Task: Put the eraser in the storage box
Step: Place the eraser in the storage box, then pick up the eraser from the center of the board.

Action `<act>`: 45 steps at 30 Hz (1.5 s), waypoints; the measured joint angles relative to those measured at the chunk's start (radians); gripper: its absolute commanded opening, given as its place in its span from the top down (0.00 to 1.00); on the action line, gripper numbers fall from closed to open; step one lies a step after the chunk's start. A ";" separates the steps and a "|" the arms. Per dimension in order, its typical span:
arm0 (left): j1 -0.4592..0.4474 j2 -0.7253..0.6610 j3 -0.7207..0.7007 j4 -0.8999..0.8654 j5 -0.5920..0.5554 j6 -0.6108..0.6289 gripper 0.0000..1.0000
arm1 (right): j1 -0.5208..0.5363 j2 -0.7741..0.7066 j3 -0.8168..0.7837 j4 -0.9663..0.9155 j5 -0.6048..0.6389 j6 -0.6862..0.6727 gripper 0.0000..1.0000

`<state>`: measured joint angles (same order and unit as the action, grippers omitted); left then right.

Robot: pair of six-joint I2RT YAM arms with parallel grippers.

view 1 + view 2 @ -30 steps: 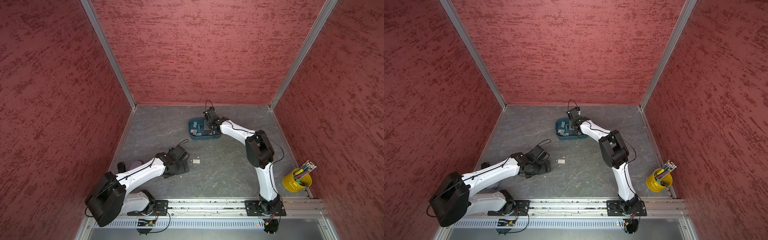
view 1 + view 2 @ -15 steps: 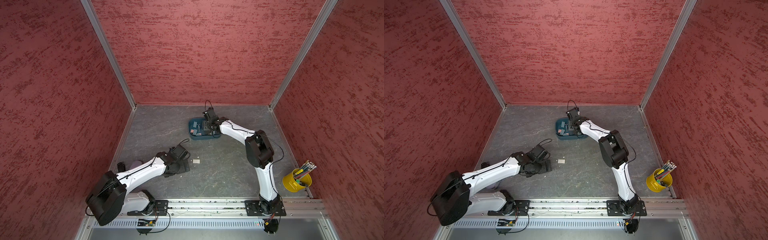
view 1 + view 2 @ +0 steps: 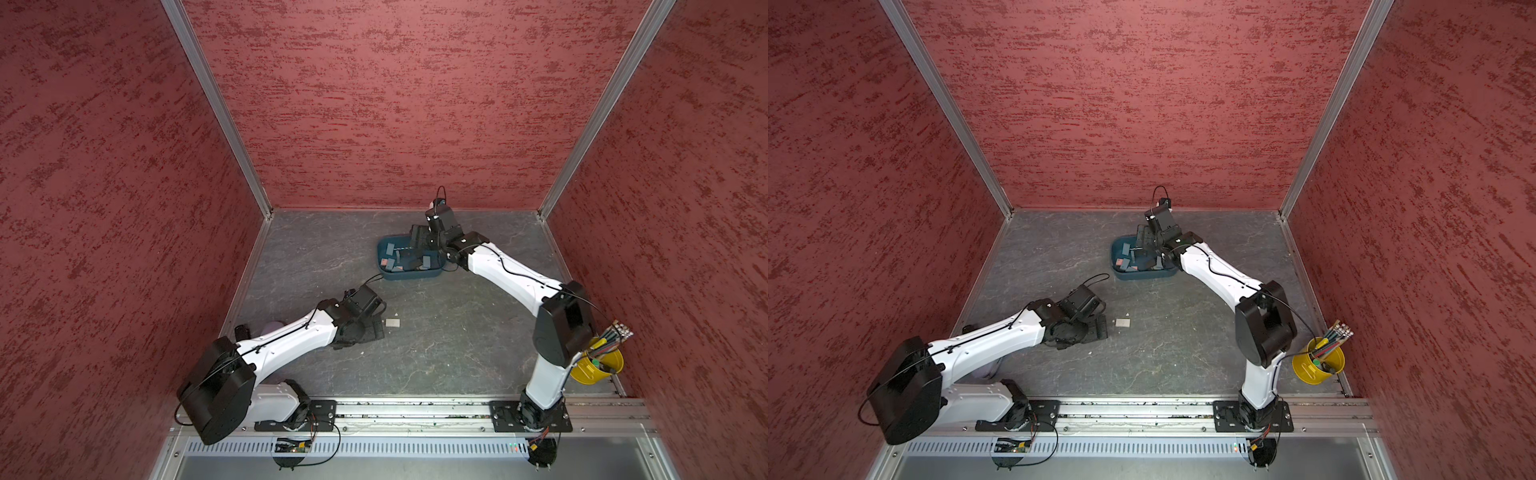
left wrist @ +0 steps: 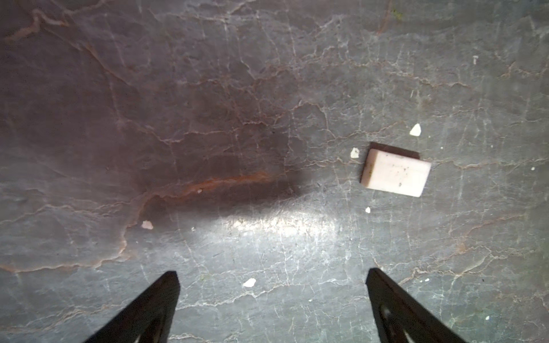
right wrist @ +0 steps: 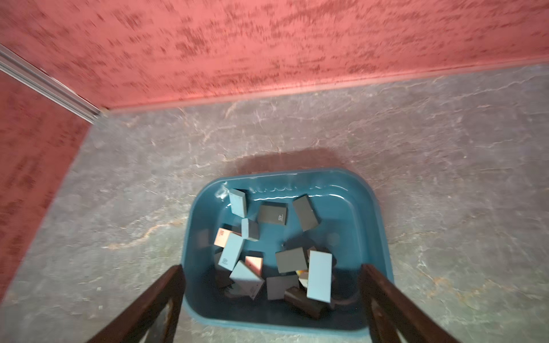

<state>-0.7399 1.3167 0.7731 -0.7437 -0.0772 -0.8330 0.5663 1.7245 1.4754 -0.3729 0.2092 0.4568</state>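
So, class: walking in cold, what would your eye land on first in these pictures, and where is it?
Probably the teal storage box at the back of the grey table, jumbled with blue, grey and pink erasers, the right gripper open above it. Then the lone pale eraser on the table just ahead of the open left gripper, and the yellow pencil cup near the right arm's base.

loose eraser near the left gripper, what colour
Pale pinkish-white eraser, dark specks; best in left wrist view.
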 measured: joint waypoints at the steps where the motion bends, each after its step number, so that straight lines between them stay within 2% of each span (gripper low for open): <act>1: -0.002 0.006 0.008 -0.001 -0.002 0.000 0.00 | 0.000 -0.027 -0.024 0.009 0.001 0.001 0.05; 6: -0.024 0.045 0.047 -0.002 -0.008 0.000 0.00 | 0.000 -0.183 -0.174 0.046 0.022 0.009 0.01; 14: -0.069 0.147 0.129 -0.008 -0.018 0.000 0.00 | 0.000 -0.362 -0.353 0.055 0.102 0.026 0.01; 26: -0.107 0.364 0.291 -0.013 -0.035 0.039 0.00 | 0.000 -0.520 -0.502 0.069 0.159 0.063 0.01; 31: -0.108 0.422 0.314 -0.016 -0.037 0.055 0.00 | 0.000 -0.594 -0.524 0.093 0.159 0.068 0.01; 39: -0.108 0.487 0.359 -0.015 -0.041 0.085 0.09 | 0.000 -0.600 -0.544 0.117 0.157 0.079 0.01; 43: -0.107 0.515 0.380 -0.014 -0.046 0.098 0.19 | 0.000 -0.600 -0.559 0.118 0.153 0.086 0.01; 45: -0.107 0.523 0.381 -0.012 -0.048 0.103 0.21 | 0.000 -0.600 -0.560 0.121 0.151 0.087 0.01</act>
<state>-0.8471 1.8400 1.1545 -0.7559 -0.1253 -0.7296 0.5667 1.1240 0.9157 -0.2523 0.3607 0.5434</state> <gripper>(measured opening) 0.802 0.987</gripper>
